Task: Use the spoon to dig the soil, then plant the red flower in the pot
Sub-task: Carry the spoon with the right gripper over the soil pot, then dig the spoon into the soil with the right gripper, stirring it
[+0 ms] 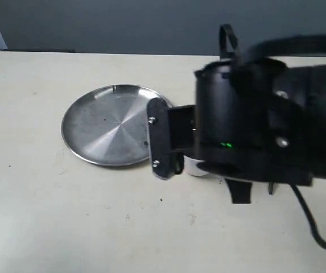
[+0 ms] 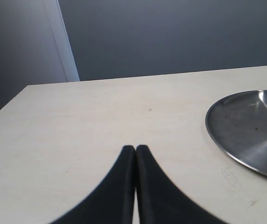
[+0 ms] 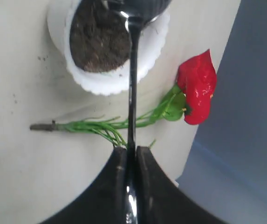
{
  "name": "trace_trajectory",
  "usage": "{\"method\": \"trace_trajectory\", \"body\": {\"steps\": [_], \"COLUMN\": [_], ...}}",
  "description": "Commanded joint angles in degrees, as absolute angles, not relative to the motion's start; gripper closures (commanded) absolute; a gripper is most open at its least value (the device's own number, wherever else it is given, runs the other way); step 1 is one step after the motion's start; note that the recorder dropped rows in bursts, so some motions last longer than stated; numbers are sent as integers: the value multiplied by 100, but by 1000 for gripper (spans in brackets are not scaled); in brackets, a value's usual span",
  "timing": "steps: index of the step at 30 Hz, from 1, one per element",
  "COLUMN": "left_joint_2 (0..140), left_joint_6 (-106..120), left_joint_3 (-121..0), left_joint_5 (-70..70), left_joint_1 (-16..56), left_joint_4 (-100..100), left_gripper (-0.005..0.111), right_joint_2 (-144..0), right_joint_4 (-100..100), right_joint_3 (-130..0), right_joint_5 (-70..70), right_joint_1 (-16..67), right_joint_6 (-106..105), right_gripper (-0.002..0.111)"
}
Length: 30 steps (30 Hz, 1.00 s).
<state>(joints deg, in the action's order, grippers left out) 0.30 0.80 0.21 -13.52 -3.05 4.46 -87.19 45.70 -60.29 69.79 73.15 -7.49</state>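
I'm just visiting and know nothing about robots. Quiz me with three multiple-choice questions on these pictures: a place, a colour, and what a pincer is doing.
1. Where does the red flower lie relative to the pot?
A. inside it
B. on the table beside it
C. in mid-air

2. What colour is the pot's rim?
A. white
B. blue
C. black

3. What is the right pincer doing?
A. open and empty
B. shut on the handle of the spoon
C. shut on the flower's stem

Answers:
1 B, its stem lies flat next to the pot.
2 A, the scalloped rim is white around dark soil.
3 B, the dark handle sits clamped between its fingers.
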Motion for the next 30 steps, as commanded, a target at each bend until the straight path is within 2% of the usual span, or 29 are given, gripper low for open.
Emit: {"method": "trace_trajectory", "body": {"steps": [1,7,12,30], "left_joint_2": [0,0,0,0], "left_joint_6": [58,58,58,58], "left_joint_3": [0,0,0,0], "left_joint_5": [-1326,-1326,-1326,-1326], "left_joint_1": [-270,-270,-270,-270], "left_joint_4": [457,457,457,457], "left_gripper": [106,106,106,106], "right_joint_2": [-8315,-8297,-8890,-9587], "right_joint_4": [5251,6257,6278,6164], "right_joint_3": [-5390,-4984,-4984,-4984], "right_joint_5": [6996,6996,6996,6681], "right_joint_1": [7311,7231,6465,6465], "right_joint_6": [-961,-1093,-1350,-1150], "right_gripper": [109,109,109,109]}}
